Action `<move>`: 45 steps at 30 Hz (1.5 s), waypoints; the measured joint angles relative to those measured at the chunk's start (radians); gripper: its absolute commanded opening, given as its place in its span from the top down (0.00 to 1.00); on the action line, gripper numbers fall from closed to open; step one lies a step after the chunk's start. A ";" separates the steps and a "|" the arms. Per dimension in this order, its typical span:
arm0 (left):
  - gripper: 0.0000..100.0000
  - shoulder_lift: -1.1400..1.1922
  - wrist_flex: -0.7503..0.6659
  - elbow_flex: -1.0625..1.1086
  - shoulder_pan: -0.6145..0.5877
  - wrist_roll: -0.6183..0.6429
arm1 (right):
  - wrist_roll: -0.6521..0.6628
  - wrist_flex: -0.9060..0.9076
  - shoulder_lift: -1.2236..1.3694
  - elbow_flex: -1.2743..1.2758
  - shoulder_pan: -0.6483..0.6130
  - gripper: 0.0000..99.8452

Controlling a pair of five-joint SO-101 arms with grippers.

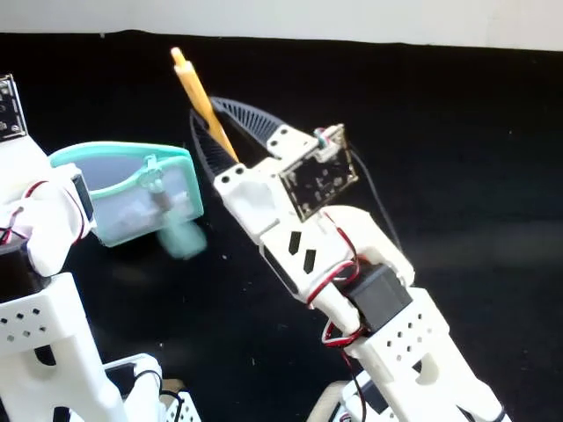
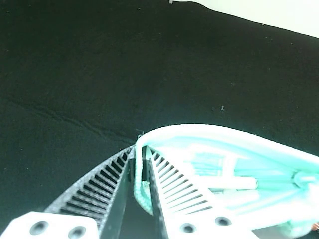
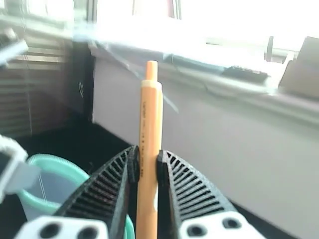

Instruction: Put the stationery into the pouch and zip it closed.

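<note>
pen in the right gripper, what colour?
Orange. The pen shows best in the right wrist view, held by the right gripper.

This looks like a robotics lab or a workroom in an office. The left arm point(image 1: 44, 343) and right arm point(image 1: 387, 343) are plain white printed parts with screw holes, loose red and black wires point(image 1: 339, 268) and a bare circuit board point(image 1: 318, 180). They stand at a table under a black cloth point(image 1: 457, 132), against a pale wall point(image 1: 352, 18). The right wrist view takes in the room behind: bright windows point(image 3: 224, 15), slatted blinds point(image 3: 30, 99), a dark cabinet point(image 3: 79, 84), and a long ledge point(image 3: 239, 84) bearing flat things too blurred to name.
</note>
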 measured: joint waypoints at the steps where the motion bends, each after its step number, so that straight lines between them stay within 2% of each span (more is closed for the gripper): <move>1: 0.99 0.000 0.000 0.000 0.000 0.000 | 0.000 -0.006 0.015 -0.028 -0.005 0.99; 11: 0.99 0.000 0.000 0.000 0.000 0.000 | -0.008 -0.011 0.218 -0.245 -0.123 0.99; 25: 0.99 0.000 0.000 0.000 0.000 0.000 | -0.238 -0.032 0.405 -0.308 -0.146 0.99; 32: 0.99 0.000 0.000 0.000 0.000 0.000 | -0.238 -0.207 0.446 -0.315 -0.146 0.99; 45: 0.99 0.000 0.000 0.000 0.000 0.000 | -0.238 -0.292 0.578 -0.364 -0.146 0.99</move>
